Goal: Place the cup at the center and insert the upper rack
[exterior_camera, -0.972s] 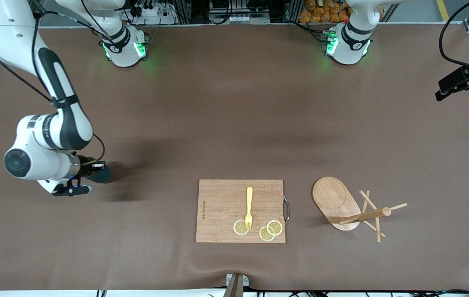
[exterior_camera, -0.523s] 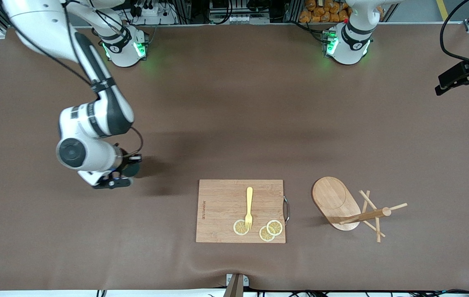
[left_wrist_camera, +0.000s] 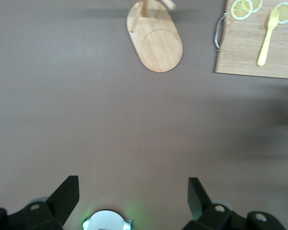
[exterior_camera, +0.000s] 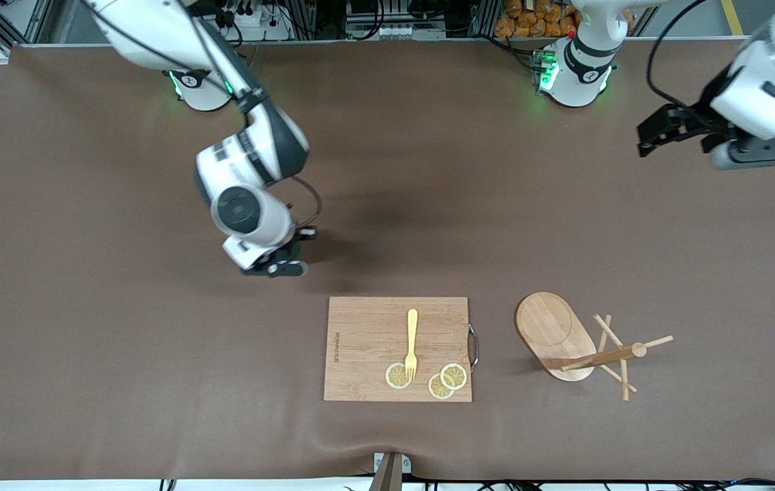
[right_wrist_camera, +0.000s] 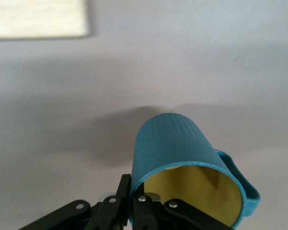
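Right gripper [right_wrist_camera: 134,203], clamped on the ribbed teal, yellow-lined cup [right_wrist_camera: 182,158], has carried it toward two o'clock; left gripper [left_wrist_camera: 132,196], jaws wide, holds nothing.

From the front, the right arm's wrist hides the small teal-green mug almost entirely. In the right wrist view, that mug [right_wrist_camera: 182,167] is cut off at the bottom edge, and a pale wooden board corner [right_wrist_camera: 38,19] at upper left is blurred.
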